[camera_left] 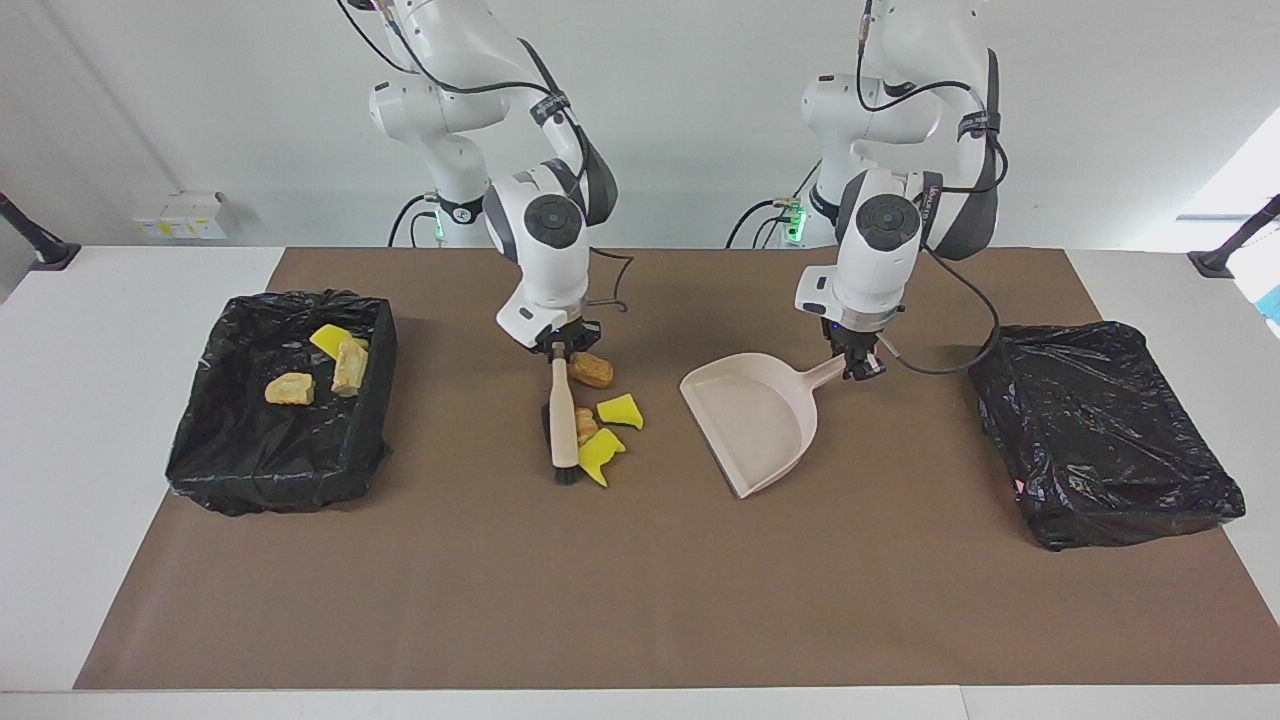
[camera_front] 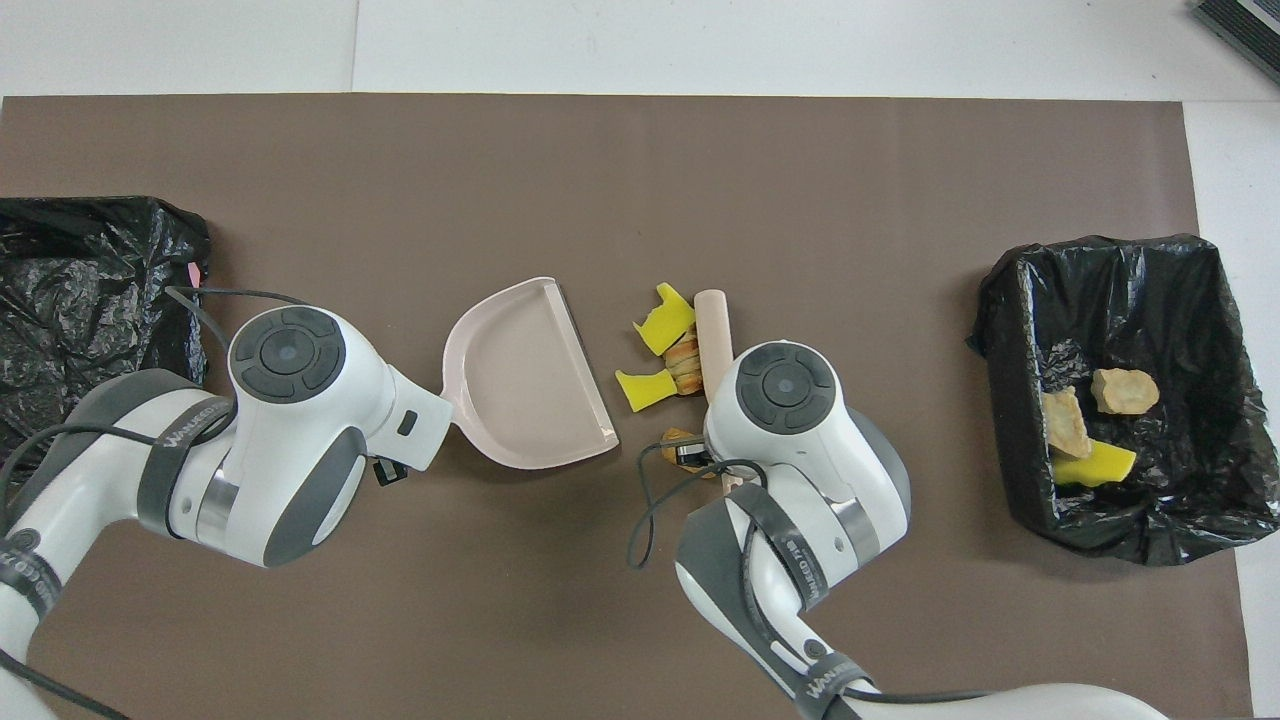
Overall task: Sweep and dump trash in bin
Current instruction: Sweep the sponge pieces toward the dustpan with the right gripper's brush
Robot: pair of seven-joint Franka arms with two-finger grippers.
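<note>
Trash: four scraps lie loose on the brown mat (camera_left: 640,600) near the middle of the desk (camera_left: 120,400). A tan bread-like chunk (camera_left: 586,426) and a yellow sponge bit (camera_left: 600,457) are touching the brush (camera_left: 562,425) on the side toward the left arm's end. A second yellow sponge bit (camera_left: 621,411) lies just beside them. An orange-brown chunk (camera_left: 591,370) lies nearer the robots, right by the brush handle's top.

Three more scraps sit inside the open black-lined bin (camera_left: 370,400) at the right arm's end of the desk: a yellow sponge piece (camera_left: 327,339), a beige chunk (camera_left: 349,366) and a tan chunk (camera_left: 289,389).

Brush: beige handle, black bristles on the mat, its length running from the robots toward the desk's front edge. The right gripper (camera_left: 560,347) has its jaws clenched on the handle's upper end.

Dustpan (camera_left: 752,420): beige, resting on the mat between the scrap cluster and the left arm's end, open mouth turned toward the scraps, near them but apart. No scraps in it. The left gripper (camera_left: 860,367) has its jaws clamped on the dustpan's handle.

A second black-bagged bin (camera_left: 1105,430) sits at the left arm's end of the desk, its plastic bunched over the top; cannot tell what is inside.
</note>
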